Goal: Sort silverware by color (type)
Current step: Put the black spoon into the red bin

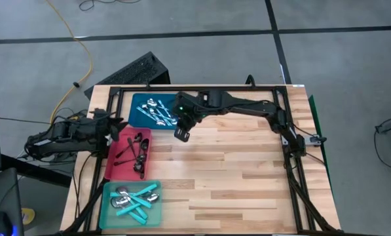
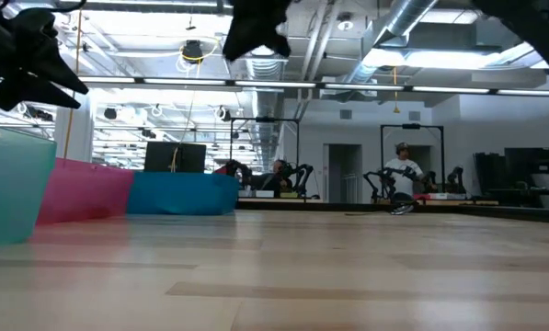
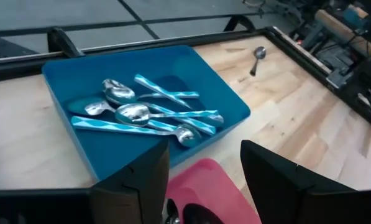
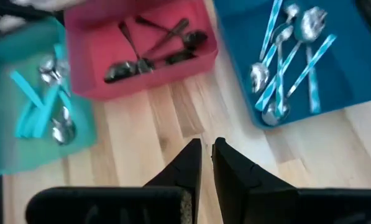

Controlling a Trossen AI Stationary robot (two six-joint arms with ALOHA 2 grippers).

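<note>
Three trays stand in a row along the table's left side. The blue tray (image 1: 137, 117) at the far end holds several shiny silver spoons (image 3: 148, 115). The red tray (image 1: 120, 167) in the middle holds black spoons (image 4: 154, 50). The teal tray (image 1: 110, 213) at the near end holds turquoise-handled spoons (image 4: 42, 106). One more spoon (image 3: 258, 57) lies on the bare wood beyond the blue tray. My right gripper (image 1: 181, 135) hangs above the wood just right of the blue and red trays, its fingers (image 4: 188, 163) almost together with nothing between them. My left gripper (image 3: 204, 180) waits open at the table's left edge.
The black frame rail (image 1: 202, 88) runs along the far edge and down both sides of the table. Bare wood (image 1: 247, 177) stretches from the trays to the right edge. A large black box stands on the floor beyond the far left corner.
</note>
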